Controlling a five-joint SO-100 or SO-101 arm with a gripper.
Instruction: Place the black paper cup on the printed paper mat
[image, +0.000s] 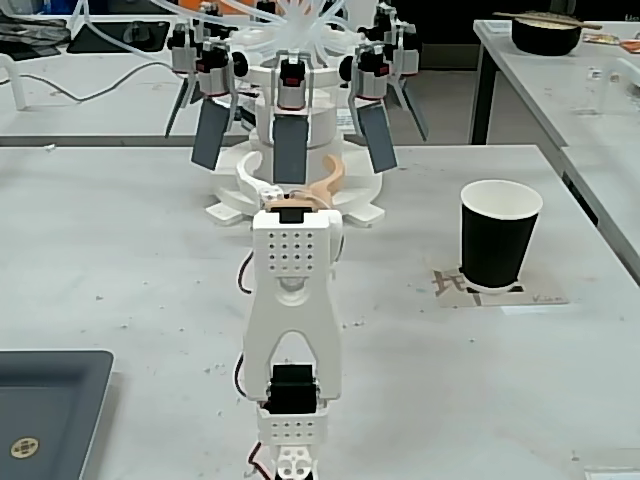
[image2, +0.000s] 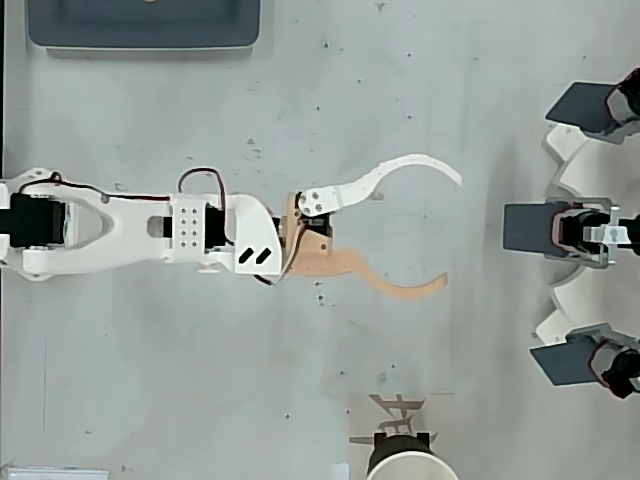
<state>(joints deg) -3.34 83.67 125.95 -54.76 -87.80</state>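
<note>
Overhead view shows the hand (image2: 452, 230) spread wide and empty, well apart from the black paper cup (image: 498, 237), upright on the printed paper mat (image: 548, 292) — retreat without brushing it.

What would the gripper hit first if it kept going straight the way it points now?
Probably the white multi-arm fixture straight ahead; bare table lies between. The open gripper points well clear of the black paper cup. Height is unclear.

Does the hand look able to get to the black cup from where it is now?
Probably yes: the hand is open and empty, and bare table lies between it and the black paper cup, which stands upright on the printed paper mat.
</note>
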